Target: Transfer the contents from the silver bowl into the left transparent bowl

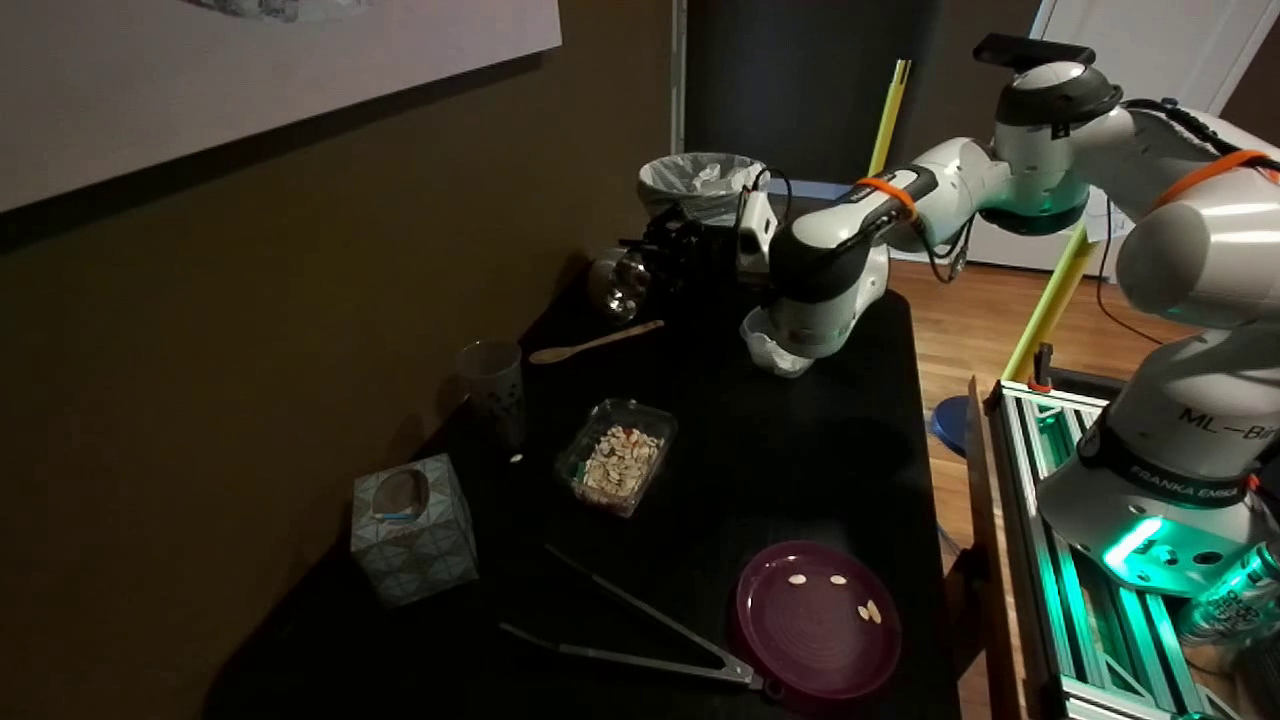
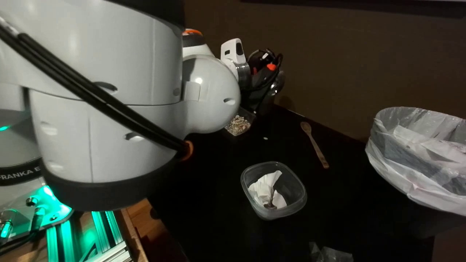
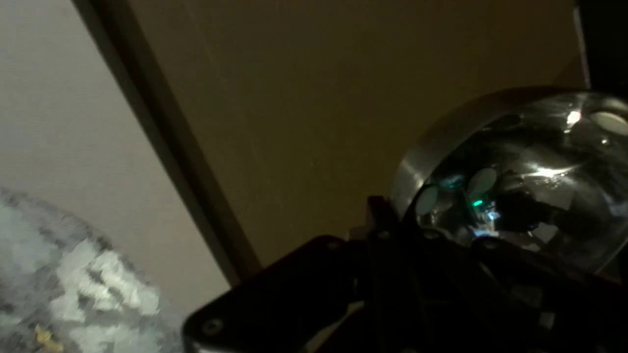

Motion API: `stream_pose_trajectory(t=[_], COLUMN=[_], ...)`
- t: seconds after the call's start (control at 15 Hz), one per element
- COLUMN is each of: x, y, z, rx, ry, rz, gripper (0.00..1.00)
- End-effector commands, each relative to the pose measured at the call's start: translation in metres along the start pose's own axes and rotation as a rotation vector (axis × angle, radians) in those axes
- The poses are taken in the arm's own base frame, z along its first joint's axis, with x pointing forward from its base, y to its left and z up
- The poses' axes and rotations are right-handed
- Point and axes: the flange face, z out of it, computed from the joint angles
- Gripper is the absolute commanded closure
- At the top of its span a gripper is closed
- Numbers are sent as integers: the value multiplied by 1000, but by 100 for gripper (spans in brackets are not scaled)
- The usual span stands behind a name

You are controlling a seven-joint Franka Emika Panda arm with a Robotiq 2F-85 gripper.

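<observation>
In an exterior view, see the contents (image 1: 622, 464) heaped in the left transparent bowl (image 1: 634, 411), judged largely transferred. At its 12 o'clock, find the silver bowl (image 1: 620, 287), tilted, pinched at the rim by closed jaws; perhaps not quite emptied, yet to be released.

The robot arm (image 1: 1195, 260) reads "FRANKA EMIKA" and, cut off, "ML-Bi".

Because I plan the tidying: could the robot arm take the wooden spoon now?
No: the gripper holds the silver bowl by its rim, although the wooden spoon itself lies uncovered.
</observation>
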Motion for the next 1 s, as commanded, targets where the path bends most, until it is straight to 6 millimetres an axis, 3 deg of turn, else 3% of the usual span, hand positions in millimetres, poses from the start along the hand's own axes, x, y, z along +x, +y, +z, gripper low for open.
stream_pose_trajectory(t=[0.0, 0.2, 0.33, 0.67, 0.93], x=[-10, -12, 0, 23, 22], y=[-9, -17, -25, 0, 28], z=[-7, -14, -19, -6, 9], rx=[155, 285, 389, 557, 605], ry=[-129, -238, -264, -258, -248], rz=[30, 114, 195, 480, 737], gripper=[99, 99, 99, 99, 99])
